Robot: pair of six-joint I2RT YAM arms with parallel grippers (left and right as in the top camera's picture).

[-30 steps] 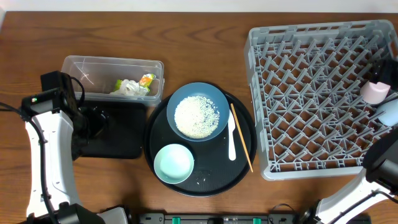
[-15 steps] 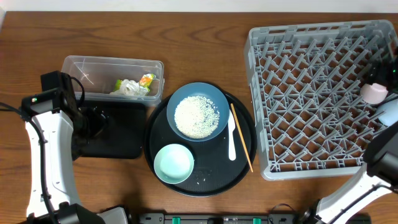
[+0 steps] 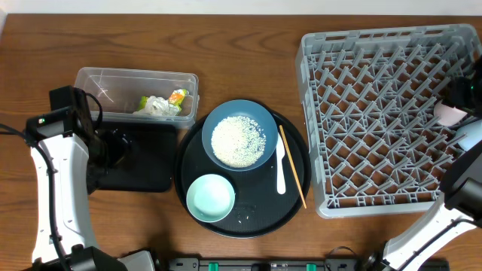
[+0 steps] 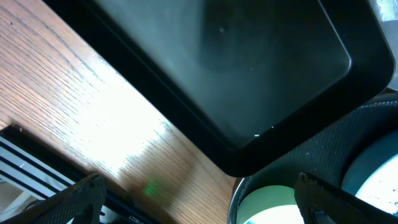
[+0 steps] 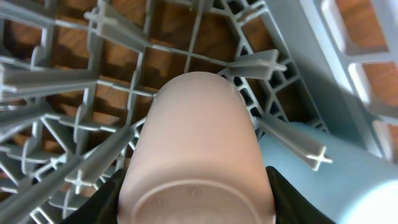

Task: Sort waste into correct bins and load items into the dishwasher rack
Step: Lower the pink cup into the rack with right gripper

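Note:
My right gripper (image 5: pixel 196 202) is shut on a pale pink cup (image 5: pixel 199 143), which lies among the pegs at the right edge of the grey dishwasher rack (image 3: pixel 376 45), beside a pale blue cup (image 5: pixel 323 174). My left gripper (image 4: pixel 199 205) hangs open over the near corner of the shallow black tray (image 4: pixel 249 74), holding nothing. The clear tub (image 3: pixel 135 75) holds a white tissue (image 3: pixel 156 106) and a yellow-green wrapper (image 3: pixel 178 95). Rice (image 3: pixel 238 141) is heaped on the blue plate (image 3: pixel 260 113). A green bowl (image 3: pixel 210 197), white spoon (image 3: pixel 281 169) and chopsticks (image 3: pixel 294 169) lie nearby.
The plate, bowl, spoon and chopsticks rest on a large round black tray (image 3: pixel 297 207) at the table's middle. A few loose rice grains lie on it near the bowl. Bare wood runs between this tray and the rack.
My right gripper's fingers have closed in on the pink cup, and the cup has shifted slightly away from the rack's right wall. The left arm has not moved.

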